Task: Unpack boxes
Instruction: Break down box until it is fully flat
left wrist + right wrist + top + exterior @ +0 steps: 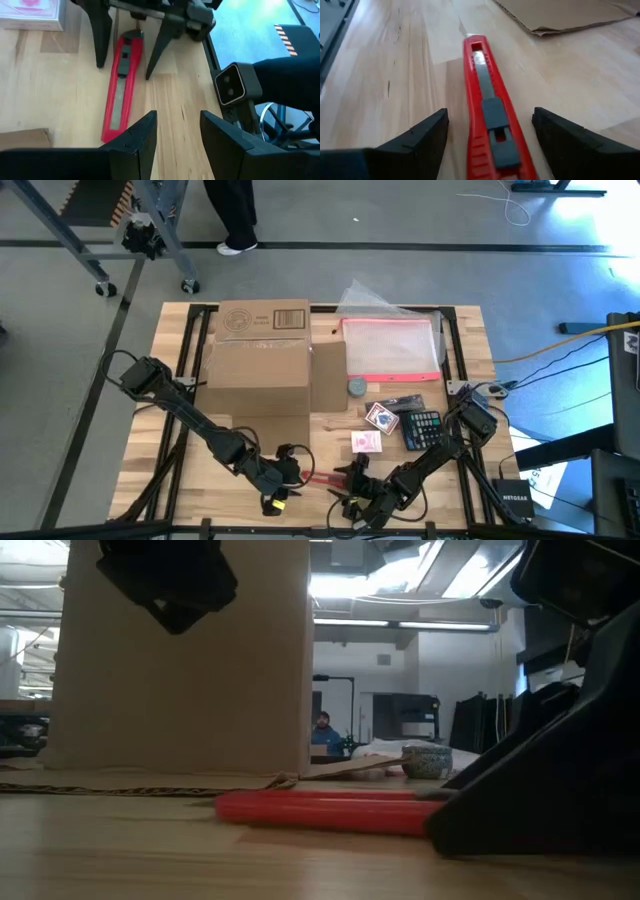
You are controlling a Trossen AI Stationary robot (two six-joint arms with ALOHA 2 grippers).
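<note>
With the right gripper spread open astride the red box cutter lying flat on the table, we close squarely on its handle, left gripper open nearby, before addressing the cardboard box standing beyond.

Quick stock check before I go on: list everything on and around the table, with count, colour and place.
cardboard box: one, brown, back left of table
plastic pouch: one, clear with pink-red, right of box
utility knife: one, red, flat on front edge, between both end effectors
calculator: one, black, right side
card packs: two, red-patterned and pink, beside calculator
small round thing: one, grey, mid table
person: one, dark trousers, beyond table
left end effector: open, front centre
right end effector: open, straddling knife
</note>
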